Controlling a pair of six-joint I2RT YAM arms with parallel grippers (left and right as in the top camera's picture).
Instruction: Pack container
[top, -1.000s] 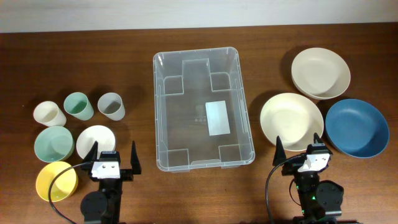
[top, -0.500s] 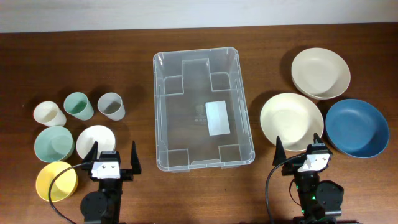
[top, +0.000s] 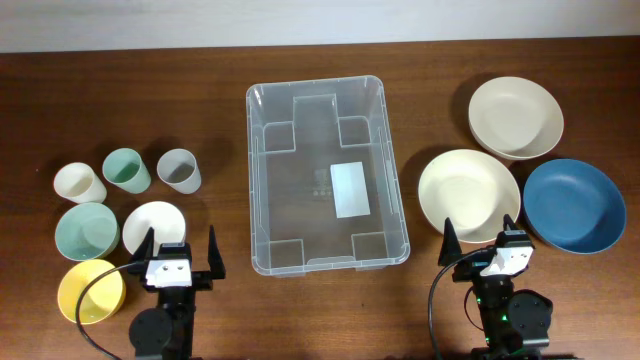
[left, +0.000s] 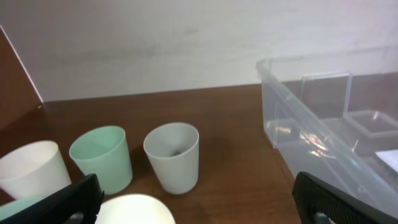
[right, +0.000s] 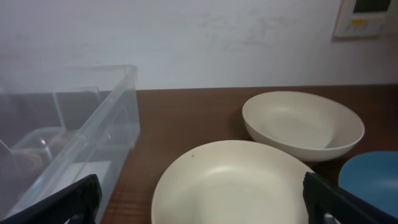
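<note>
The clear plastic container (top: 262, 180) with a white label sits empty at the table's middle; it also shows in the left wrist view (left: 329, 134) and the right wrist view (right: 74, 134). My left gripper (top: 181, 254) is open and empty at the front left, just in front of the white bowl (top: 153, 226). My right gripper (top: 484, 246) is open and empty at the front right, at the near edge of the cream plate (top: 468, 192), which also shows in the right wrist view (right: 236, 183).
At the left stand a cream cup (top: 78, 184), a green cup (top: 126, 170), a grey cup (top: 179, 169), a green bowl (top: 85, 230) and a yellow bowl (top: 90, 291). At the right sit a cream bowl (top: 515, 117) and a blue bowl (top: 573, 205).
</note>
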